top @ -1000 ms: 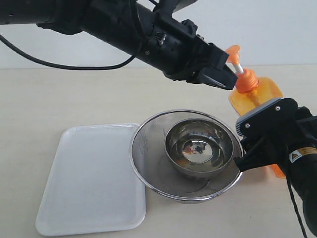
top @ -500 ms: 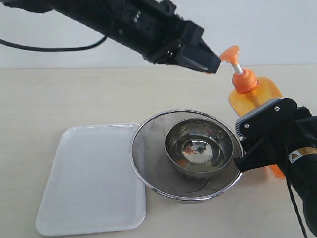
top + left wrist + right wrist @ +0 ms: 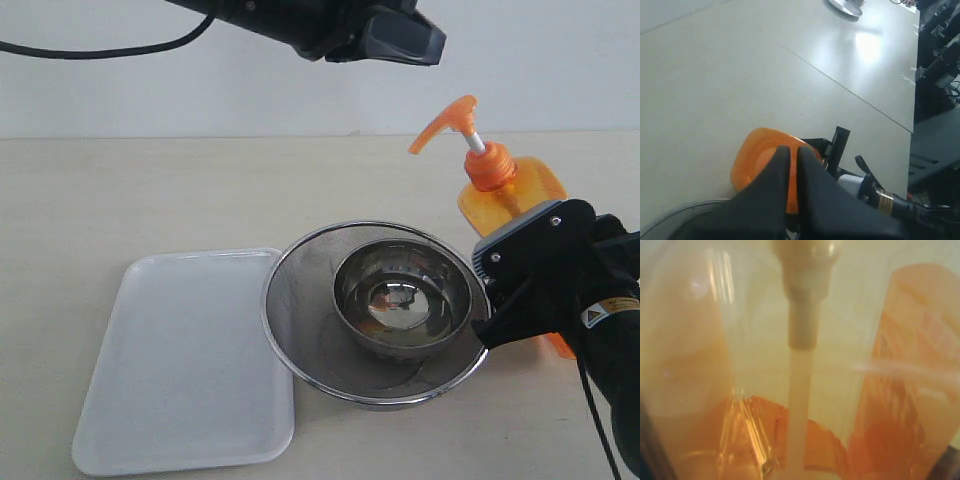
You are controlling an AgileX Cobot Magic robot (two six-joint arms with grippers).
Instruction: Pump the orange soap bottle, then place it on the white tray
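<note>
The orange soap bottle [image 3: 512,190] stands upright at the right of the table, its pump head [image 3: 452,118] raised on the white stem with the spout pointing left. My right gripper [image 3: 530,285] is shut on the bottle's body; in the right wrist view the translucent bottle [image 3: 715,365] fills the picture, with its inner tube down the middle. My left gripper [image 3: 432,46] hangs high above and left of the pump, shut and empty, apart from it. In the left wrist view its fingertips [image 3: 790,151] are together over the bottle [image 3: 752,155]. The white tray [image 3: 180,360] lies flat at the front left.
A round steel mesh strainer [image 3: 300,320] with a steel bowl [image 3: 400,300] inside sits between the tray and the bottle, its rim close to my right gripper. Bare table stretches behind them to the white back wall.
My left gripper has lifted up and away from the pump head, which it was touching a second ago. The pump head has turned and its spout now points left. The right gripper has stayed put.
</note>
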